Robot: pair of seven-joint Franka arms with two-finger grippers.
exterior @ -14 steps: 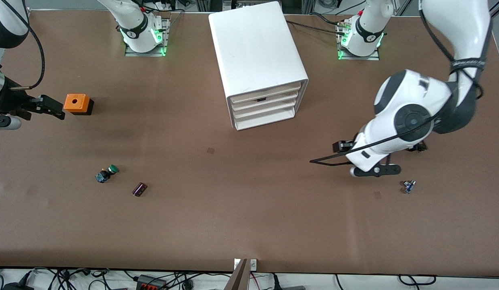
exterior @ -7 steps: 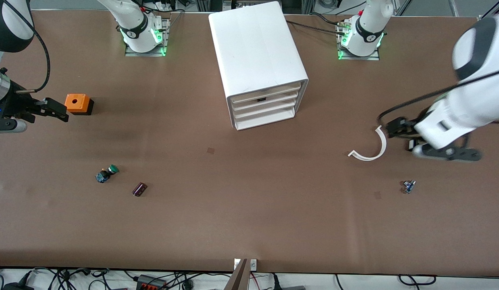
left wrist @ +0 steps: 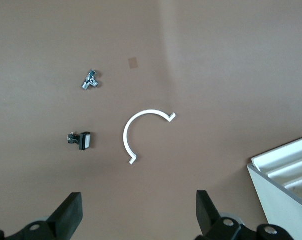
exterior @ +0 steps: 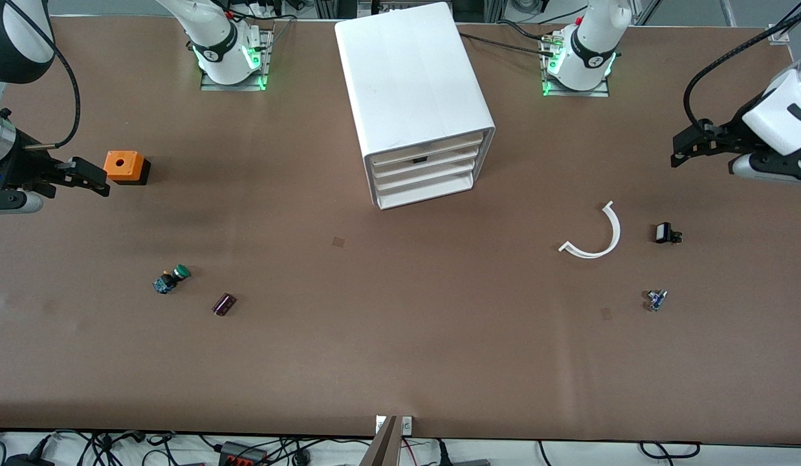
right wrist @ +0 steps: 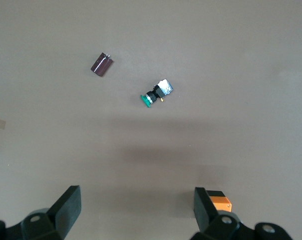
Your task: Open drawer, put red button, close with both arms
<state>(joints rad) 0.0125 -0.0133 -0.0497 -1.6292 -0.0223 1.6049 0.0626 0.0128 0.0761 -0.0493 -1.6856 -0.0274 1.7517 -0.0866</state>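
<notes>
The white cabinet [exterior: 413, 84] stands mid-table at the robots' edge, with its stacked drawers [exterior: 426, 171] all shut and facing the front camera. Its corner also shows in the left wrist view [left wrist: 286, 172]. No red button is in view. My left gripper [exterior: 682, 150] is open and empty, up in the air over the left arm's end of the table; its own view shows it [left wrist: 138, 202] with jaws wide apart. My right gripper [exterior: 95, 182] is open and empty beside the orange box [exterior: 123, 166], and its own view shows it [right wrist: 135, 197] spread wide.
A green-capped switch [exterior: 171, 279] and a small purple part [exterior: 224, 303] lie toward the right arm's end. A white curved strip [exterior: 598, 238], a small black part [exterior: 665, 233] and a small metal-and-blue part [exterior: 656, 299] lie toward the left arm's end.
The left arm has swung up and away toward its end of the table, uncovering the white curved strip and the black part. The right gripper has shifted only slightly.
</notes>
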